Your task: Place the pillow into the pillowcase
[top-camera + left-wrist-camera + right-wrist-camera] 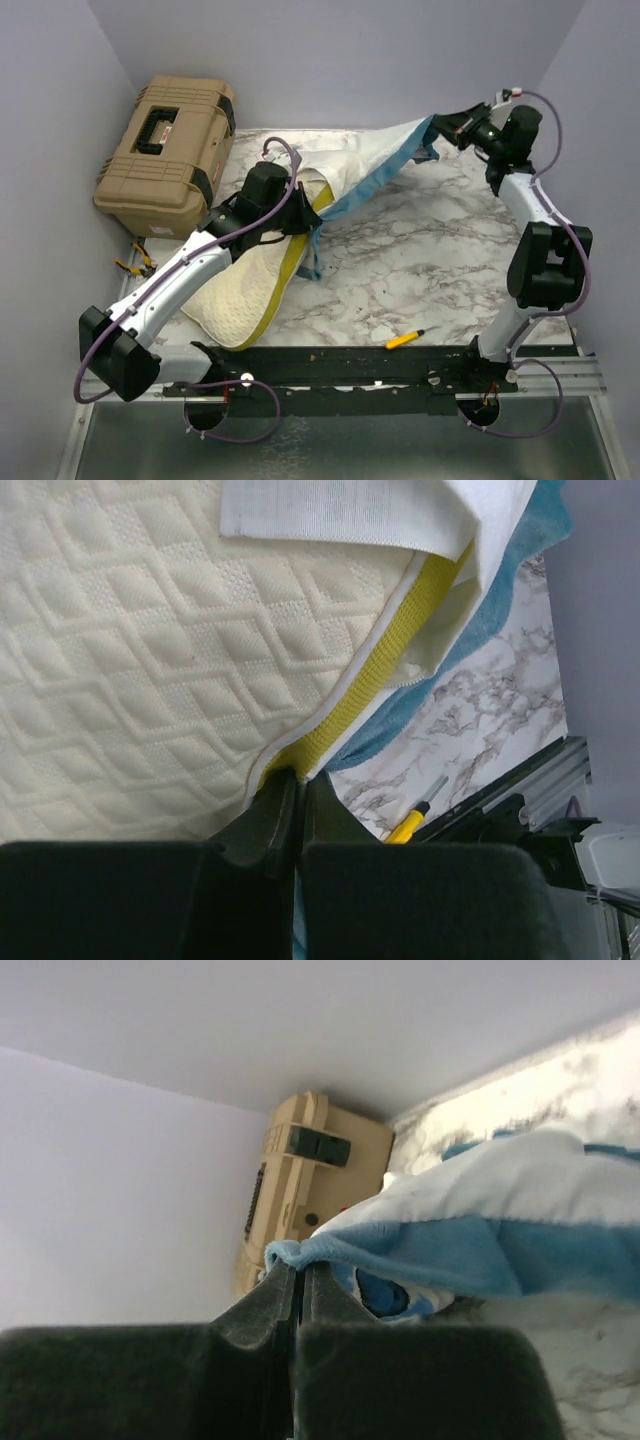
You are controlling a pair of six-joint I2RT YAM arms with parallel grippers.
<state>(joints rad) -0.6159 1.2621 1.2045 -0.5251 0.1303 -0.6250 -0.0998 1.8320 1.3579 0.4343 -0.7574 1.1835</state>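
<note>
Left gripper (298, 775): jaws clamped on the mustard band of the pillow (240, 300), which lies left on the marble surface (420, 270), its far end under the pillowcase (365, 170). Right gripper (298, 1268), far corner: jaws pinching the blue trim, raised. Best: mouth high and taut, pillow pushed in straight.

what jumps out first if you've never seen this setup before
The pillowcase is stretched in the air from mid-table to the far right corner, its blue trim pinched in the right gripper. The cream pillow lies left of centre, the left gripper shut on its yellow edge band. A tan hard case sits at the far left corner.
</note>
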